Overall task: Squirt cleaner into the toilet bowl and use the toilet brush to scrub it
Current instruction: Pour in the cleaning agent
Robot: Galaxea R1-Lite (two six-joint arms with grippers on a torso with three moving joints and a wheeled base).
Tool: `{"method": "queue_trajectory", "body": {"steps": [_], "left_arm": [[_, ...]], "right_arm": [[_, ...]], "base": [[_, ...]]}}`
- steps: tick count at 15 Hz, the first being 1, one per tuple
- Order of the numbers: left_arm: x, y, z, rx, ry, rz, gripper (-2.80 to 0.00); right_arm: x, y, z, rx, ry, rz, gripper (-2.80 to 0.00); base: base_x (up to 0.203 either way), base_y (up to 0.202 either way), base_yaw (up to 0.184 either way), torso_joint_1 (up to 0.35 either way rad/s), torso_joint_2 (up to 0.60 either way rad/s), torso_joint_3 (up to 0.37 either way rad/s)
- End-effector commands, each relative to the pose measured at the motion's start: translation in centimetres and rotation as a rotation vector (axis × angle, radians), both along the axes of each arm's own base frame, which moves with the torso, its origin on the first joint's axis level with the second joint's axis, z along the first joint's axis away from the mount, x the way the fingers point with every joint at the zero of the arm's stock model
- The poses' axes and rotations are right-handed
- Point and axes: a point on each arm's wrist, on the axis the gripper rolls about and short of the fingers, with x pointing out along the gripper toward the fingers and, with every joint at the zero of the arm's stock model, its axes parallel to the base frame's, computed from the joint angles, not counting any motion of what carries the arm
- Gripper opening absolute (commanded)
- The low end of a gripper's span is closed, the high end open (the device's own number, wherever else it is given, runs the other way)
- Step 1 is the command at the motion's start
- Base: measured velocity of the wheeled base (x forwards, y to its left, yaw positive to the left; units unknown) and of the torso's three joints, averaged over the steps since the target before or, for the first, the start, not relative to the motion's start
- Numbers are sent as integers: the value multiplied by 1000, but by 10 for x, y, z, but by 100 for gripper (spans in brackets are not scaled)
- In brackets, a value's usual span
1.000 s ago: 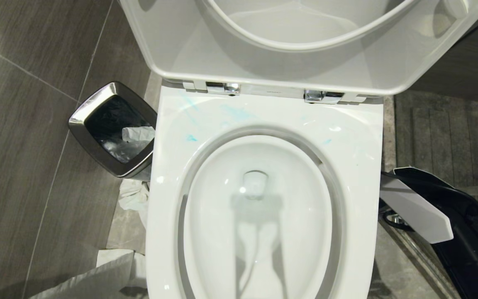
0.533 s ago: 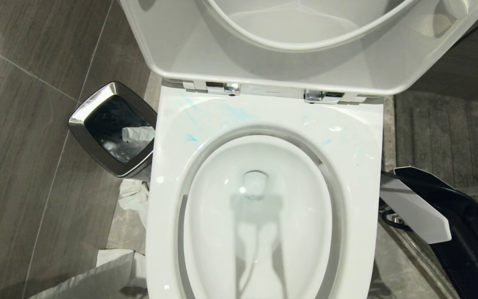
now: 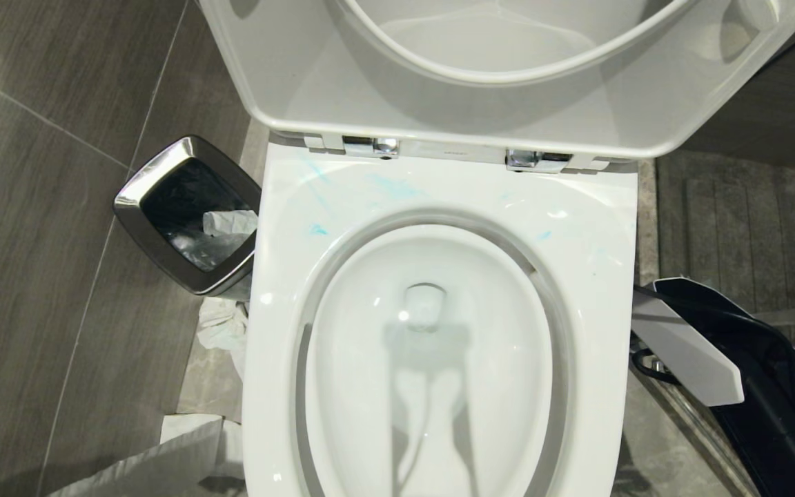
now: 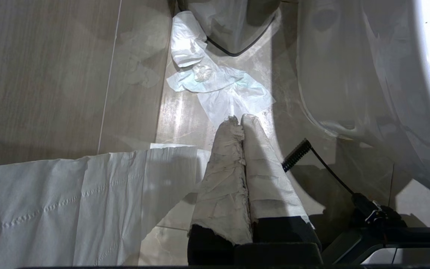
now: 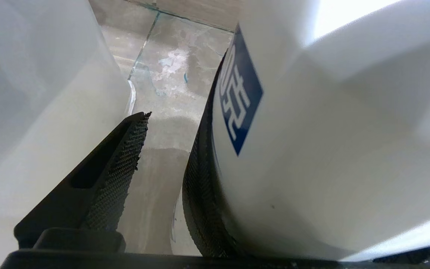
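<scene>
Hanging low beside the toilet bowl (image 3: 439, 331), the right gripper (image 5: 162, 149) gapes empty; left gripper (image 4: 242, 123) pressed together.

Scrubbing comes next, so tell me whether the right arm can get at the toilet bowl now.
Probably yes: the lid is raised, the toilet bowl lies open, and the right arm sits beside it, jaws open.

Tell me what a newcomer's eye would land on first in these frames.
The open toilet bowl fills the middle of the head view, its lid raised and blue-teal smears across the rim behind the opening. A steel-rimmed bin stands at its left with crumpled tissue on the floor beside it. The right arm reaches in low at the bowl's right.
</scene>
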Motion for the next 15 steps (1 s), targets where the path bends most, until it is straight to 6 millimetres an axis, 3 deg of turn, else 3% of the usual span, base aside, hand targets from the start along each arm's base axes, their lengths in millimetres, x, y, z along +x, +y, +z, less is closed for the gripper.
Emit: {"method": "queue_trajectory", "body": {"steps": [1,5,6,15], "left_arm": [[1,0,-2,0,7,1,-280],[1,0,-2,-1,7,1,-280],[1,0,-2,0,7,1,-280],[1,0,-2,0,7,1,-280]], "right_arm": [[-1,0,2,0,-11,-1,0],[-1,0,4,-13,-16,-10,0],[0,0,7,-13,-27,-7,-280],[0,1,20,-36,-67,-11,-280]], "base": [[0,0,0,0,0,0],[0,0,0,0,0,0],[0,0,0,0,0,0],[0,0,0,0,0,0]]}}
